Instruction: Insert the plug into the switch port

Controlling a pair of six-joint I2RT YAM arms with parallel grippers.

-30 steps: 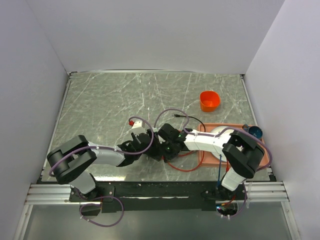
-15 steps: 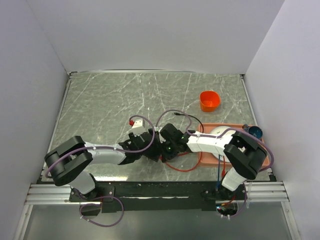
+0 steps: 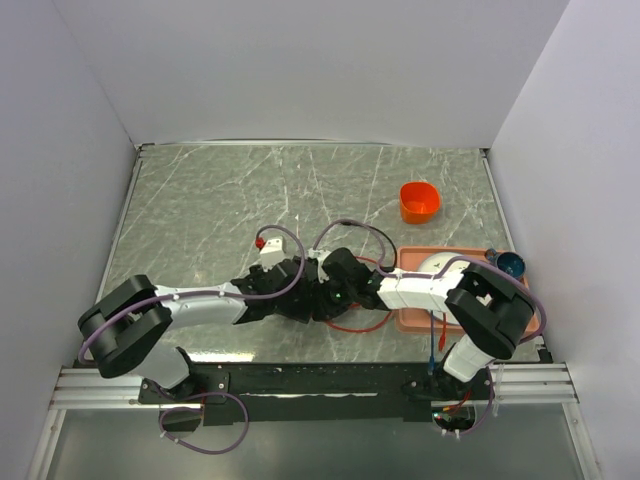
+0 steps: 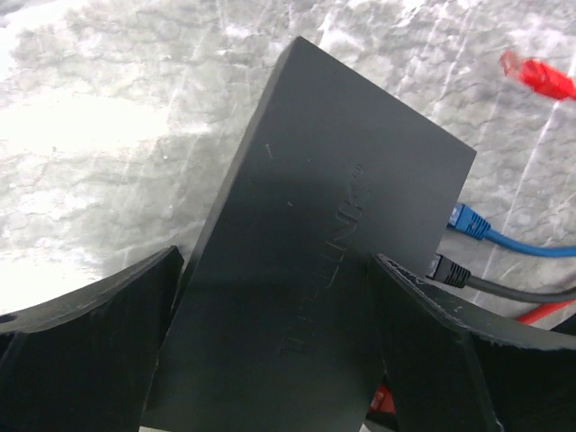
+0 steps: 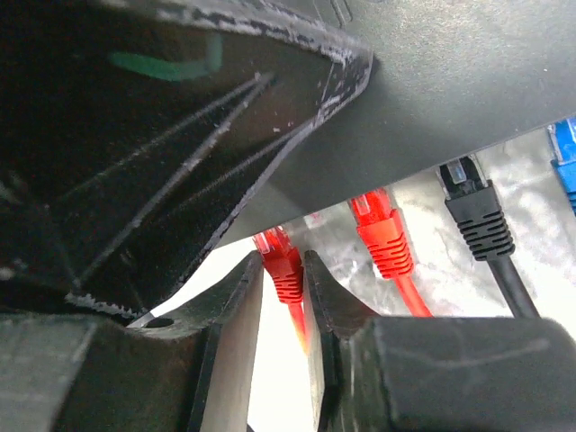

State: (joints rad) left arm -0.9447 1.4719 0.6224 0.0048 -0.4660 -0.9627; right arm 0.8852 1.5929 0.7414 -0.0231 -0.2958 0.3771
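Both arms meet at the middle of the table's (image 3: 200,200) near edge, over the switch (image 4: 315,207), a flat black box. Compared with the top view a second earlier, the left elbow has slid toward the near-left corner and the right forearm sits closer to the near edge. I judge the push done and the release beginning.

The left gripper (image 4: 274,259) stands wide, one finger off each long side of the box. The right gripper (image 5: 284,270) is narrow, its fingers flanking the red plug (image 5: 277,245); I cannot tell whether they pinch it.

Only the right wrist view shows that plug's nose under the box's edge, its switch port hidden, beside a second red plug (image 5: 382,229). The left wrist view shows the black plug (image 4: 447,268) and blue plug (image 4: 468,220) seated, with a loose red plug (image 4: 538,76) lying farther off.

From above the wrists hide the box. The salmon tray (image 3: 415,322) lies by the right edge, with the orange cup (image 3: 420,202) beyond it.
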